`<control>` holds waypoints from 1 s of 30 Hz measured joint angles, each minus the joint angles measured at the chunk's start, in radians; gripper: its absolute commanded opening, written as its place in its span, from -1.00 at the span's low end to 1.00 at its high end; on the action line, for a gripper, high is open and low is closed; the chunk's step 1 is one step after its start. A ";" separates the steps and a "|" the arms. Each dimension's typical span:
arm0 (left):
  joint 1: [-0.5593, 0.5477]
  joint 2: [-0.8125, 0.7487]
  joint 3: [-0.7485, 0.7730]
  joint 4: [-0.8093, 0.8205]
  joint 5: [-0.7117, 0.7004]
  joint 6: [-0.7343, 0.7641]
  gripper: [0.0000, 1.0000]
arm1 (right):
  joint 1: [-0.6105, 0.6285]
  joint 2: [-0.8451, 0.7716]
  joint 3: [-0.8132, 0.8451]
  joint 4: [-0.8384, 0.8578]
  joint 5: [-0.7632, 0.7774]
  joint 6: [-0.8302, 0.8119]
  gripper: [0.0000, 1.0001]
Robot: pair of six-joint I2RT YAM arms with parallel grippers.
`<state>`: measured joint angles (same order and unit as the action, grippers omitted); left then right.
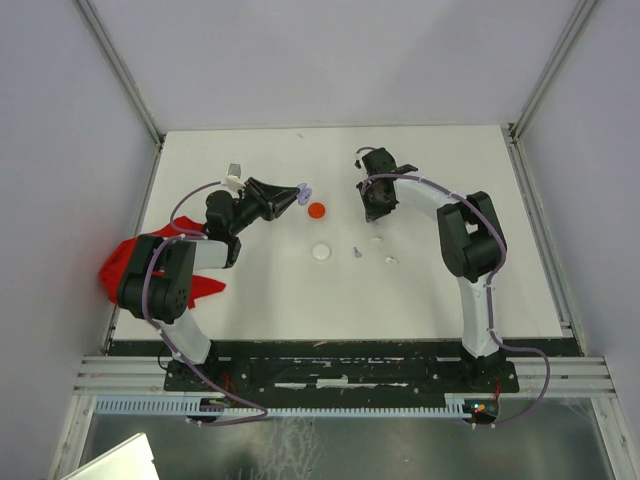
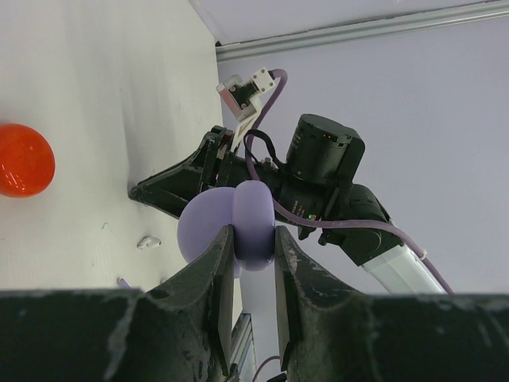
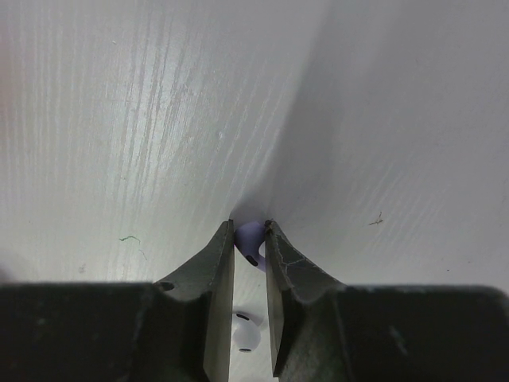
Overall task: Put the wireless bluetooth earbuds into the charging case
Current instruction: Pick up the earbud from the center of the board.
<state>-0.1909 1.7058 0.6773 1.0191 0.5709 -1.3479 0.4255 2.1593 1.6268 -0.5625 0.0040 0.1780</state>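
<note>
Though half hidden, lilac earbud (image 3: 248, 238) clamped in right tool (image 3: 249, 230), case (image 2: 205, 227) in left tool (image 2: 253, 239).

left arm (image 1: 160, 285), right arm (image 1: 468, 245): black joints, white links, seemingly lilac cables.

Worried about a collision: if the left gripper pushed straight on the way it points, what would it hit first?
Probably the right gripper, straight ahead beyond the lilac case; the gap is hard to judge. The red disc sits off that line.
</note>
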 measured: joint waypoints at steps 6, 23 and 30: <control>0.000 -0.001 -0.002 0.000 0.000 0.000 -0.94 | 0.000 0.000 0.000 0.000 0.000 0.000 -0.66; 0.000 -0.009 -0.011 0.000 0.001 -0.002 -0.94 | 0.000 -0.251 -0.146 0.213 -0.058 0.045 -0.85; -0.013 -0.008 -0.011 0.000 0.008 -0.035 -0.94 | 0.000 -0.391 -0.250 0.419 -0.222 0.119 -0.87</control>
<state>-0.2039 1.6974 0.6666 1.0195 0.5789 -1.3834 0.4252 1.7687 1.3769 -0.1432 -0.2176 0.2974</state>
